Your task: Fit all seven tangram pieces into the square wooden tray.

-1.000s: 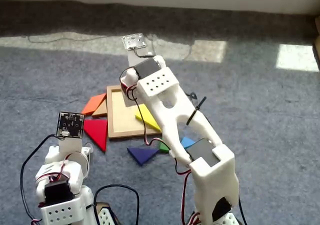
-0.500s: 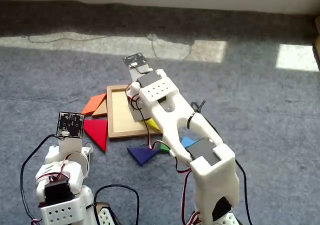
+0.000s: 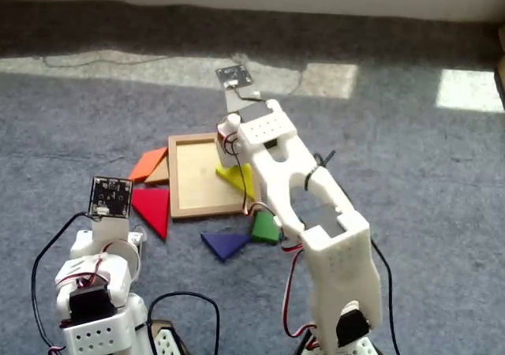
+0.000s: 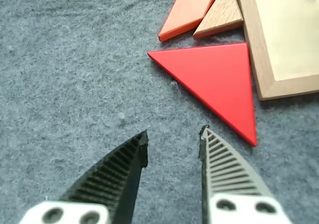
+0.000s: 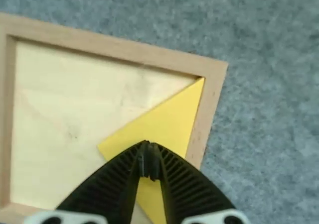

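The square wooden tray (image 3: 183,207) lies on the grey carpet. A yellow triangle (image 3: 237,178) sits at the tray's right side, one corner in the tray's corner (image 5: 198,82), its long side along the rim. My right gripper (image 5: 148,160) is shut, tips down on the yellow triangle (image 5: 164,124). Left of the tray lie a red triangle (image 3: 152,208), an orange piece (image 3: 146,164) and a wood-coloured triangle (image 3: 160,172). In front of the tray are a dark blue triangle (image 3: 225,243) and a green piece (image 3: 265,227). My left gripper (image 4: 174,133) hangs open over bare carpet beside the red triangle (image 4: 215,84).
The right arm (image 3: 272,146) stretches from the near edge across the tray's right side. The left arm (image 3: 99,280) stays at the near left. Cables (image 3: 260,79) trail on the carpet behind the tray. Sunlit patches (image 3: 465,91) cross the far carpet.
The right arm's wrist came down over the tray. The green piece came out from under the arm, and a small blue piece is now hidden. The left arm kept still.
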